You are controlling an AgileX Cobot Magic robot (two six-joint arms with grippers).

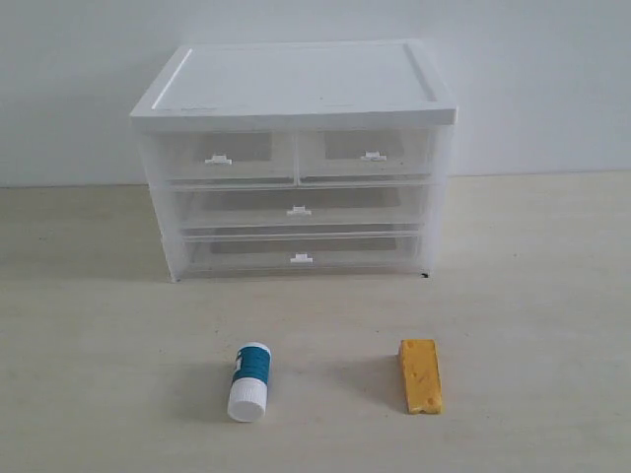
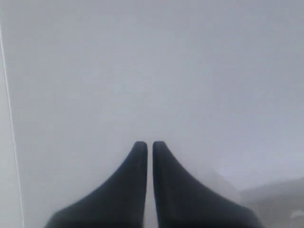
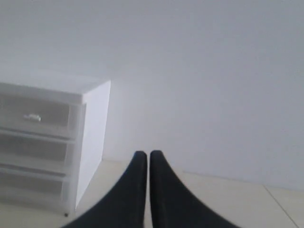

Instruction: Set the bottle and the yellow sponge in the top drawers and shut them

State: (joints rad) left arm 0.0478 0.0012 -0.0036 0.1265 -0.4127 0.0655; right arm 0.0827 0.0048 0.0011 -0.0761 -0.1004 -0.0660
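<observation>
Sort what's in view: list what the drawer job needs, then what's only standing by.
For the job: small white cylindrical bottle with teal label band; yellow-orange wedge-shaped sponge; left half-width translucent top drawer; right half-width translucent top drawer, both shut.
Not part of it: upper full-width translucent drawer; lower full-width translucent drawer; pale table.

The left tool [image 2: 149, 145] holds its two dark fingers [image 2: 128, 190] almost together with nothing between them, facing a blank pale wall [image 2: 190, 71].
</observation>
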